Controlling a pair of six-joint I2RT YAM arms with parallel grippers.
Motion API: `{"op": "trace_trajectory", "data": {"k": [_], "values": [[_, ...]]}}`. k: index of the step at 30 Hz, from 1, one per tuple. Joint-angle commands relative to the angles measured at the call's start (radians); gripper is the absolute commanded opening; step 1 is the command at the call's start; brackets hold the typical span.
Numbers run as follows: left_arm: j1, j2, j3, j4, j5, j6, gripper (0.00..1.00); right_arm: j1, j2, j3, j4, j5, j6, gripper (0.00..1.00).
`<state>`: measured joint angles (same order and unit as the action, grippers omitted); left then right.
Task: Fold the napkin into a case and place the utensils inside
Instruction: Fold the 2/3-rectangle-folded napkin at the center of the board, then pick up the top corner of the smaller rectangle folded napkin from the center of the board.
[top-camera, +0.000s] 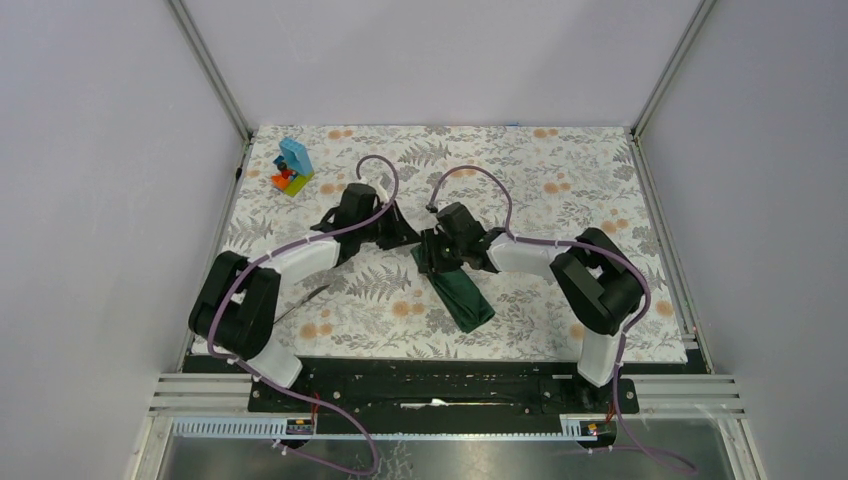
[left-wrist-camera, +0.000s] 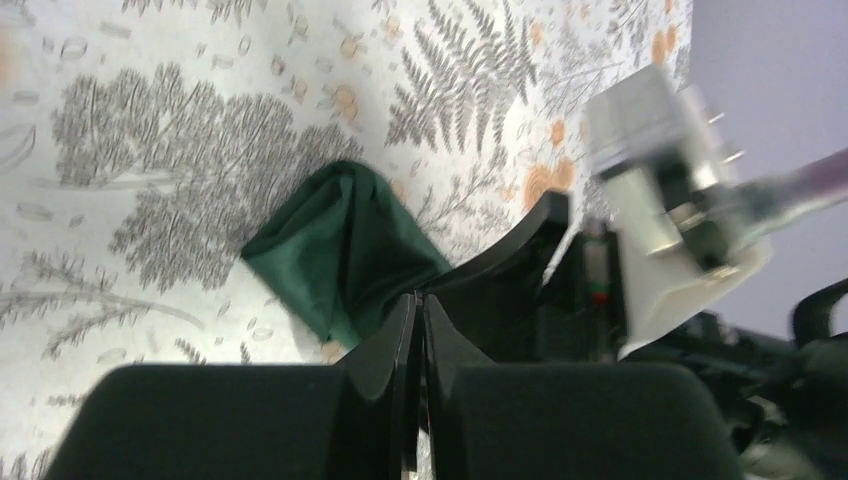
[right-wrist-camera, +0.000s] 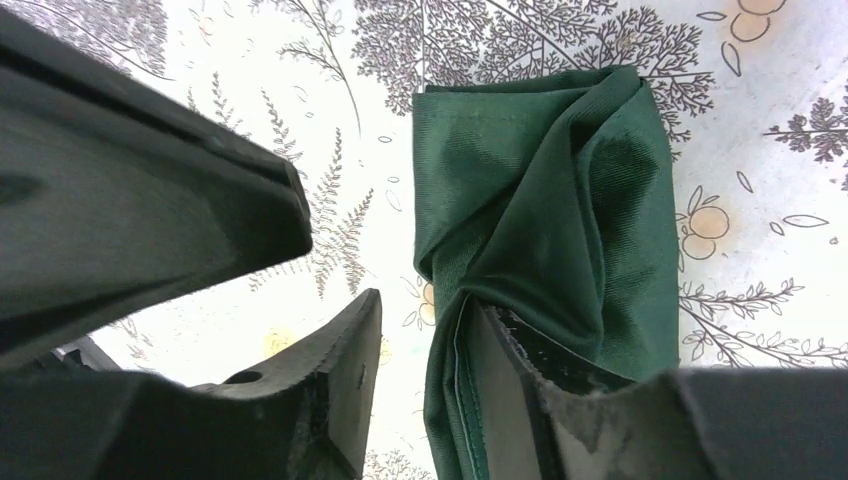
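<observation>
Two tools meet at the far end of the case (top-camera: 462, 297), which lies as a narrow dark green oblong on the counter (top-camera: 570, 180), near the middle and slanting towards the right arm's base. The right tool (right-wrist-camera: 425, 310) stands moderately wide. One finger (right-wrist-camera: 540, 400) rests against the cloth at that end, perhaps under its top layer. The other is over bare counter just beside the edge, and a fold of cloth sits between them without being pinched. The left tool (left-wrist-camera: 417, 305) has its fingers pressed together, with nothing that I can see between them, and it hovers just beside the same end. One utensil (top-camera: 305, 300) seems to lie on the counter beside the left arm, well apart from the case; I cannot find others.

I judge the step to be opening the mouth so that cutlery can go in. To do it well, the right tool should take only the upper layer and lift it a little, because the soft cloth would unfold easily if dragged. The utensil should enter along the long axis of the case, low and slow, so that its tip does not catch the inner folds.
</observation>
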<state>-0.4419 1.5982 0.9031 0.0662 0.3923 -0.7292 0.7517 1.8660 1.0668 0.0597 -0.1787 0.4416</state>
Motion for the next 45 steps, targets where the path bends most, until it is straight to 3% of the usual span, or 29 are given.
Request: {"op": "trace_trajectory", "data": {"k": [1,18,30,34,41,45], "values": [[0.007,-0.073,-0.079,-0.014,0.004,0.001,0.07,0.003,-0.084,0.005,0.027,-0.008,0.01,0.47],[0.009,-0.179,-0.194,-0.019,-0.01,-0.013,0.07,0.004,-0.087,0.151,-0.228,-0.02,0.01,0.67],[0.016,-0.186,-0.191,-0.033,-0.022,-0.003,0.07,-0.007,-0.175,0.167,-0.255,0.013,0.004,0.78],[0.024,-0.201,-0.197,-0.044,-0.028,0.003,0.07,-0.021,-0.156,0.17,-0.25,0.039,-0.017,0.76],[0.042,-0.207,-0.207,-0.049,-0.024,0.006,0.08,-0.021,-0.069,0.179,-0.206,0.084,-0.073,0.62],[0.047,-0.211,-0.216,-0.046,-0.023,0.007,0.08,-0.018,-0.043,0.179,-0.185,0.075,-0.067,0.61]]}}
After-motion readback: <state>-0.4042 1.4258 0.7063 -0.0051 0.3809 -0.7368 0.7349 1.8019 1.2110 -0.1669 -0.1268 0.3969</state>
